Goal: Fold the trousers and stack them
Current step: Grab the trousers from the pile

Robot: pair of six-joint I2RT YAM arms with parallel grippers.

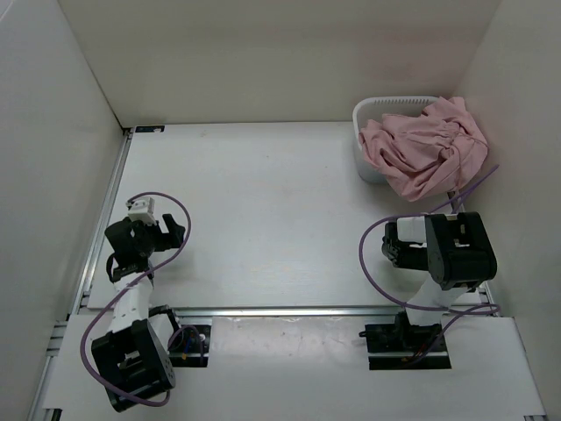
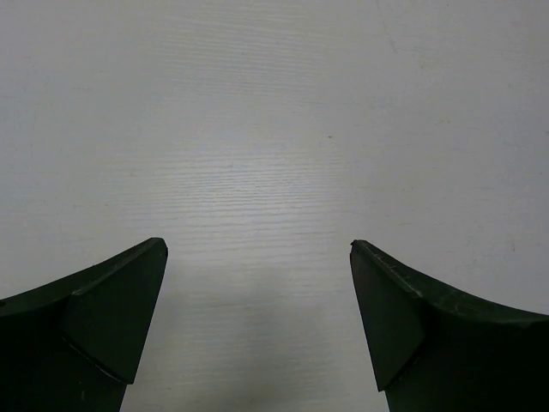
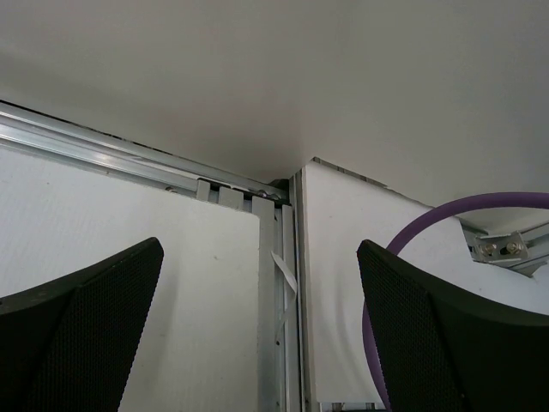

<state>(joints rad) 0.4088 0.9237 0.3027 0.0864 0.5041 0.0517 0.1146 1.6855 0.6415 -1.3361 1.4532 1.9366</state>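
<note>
The dusty-pink trousers (image 1: 427,145) lie bunched in a heap in and over a white basket (image 1: 372,114) at the far right of the table, seen only in the top view. My left gripper (image 1: 169,231) is open and empty at the near left, far from the trousers; in the left wrist view (image 2: 257,249) only bare white table lies between its fingers. My right gripper (image 1: 392,247) is open and empty at the near right, a little in front of the basket; in the right wrist view (image 3: 257,249) it faces the table's edge rail.
White walls enclose the table on the left, back and right. Aluminium rails (image 1: 289,310) run along the near edge and the left side (image 1: 103,228). A purple cable (image 3: 403,249) loops beside the right fingers; another (image 1: 166,200) loops by the left arm.
</note>
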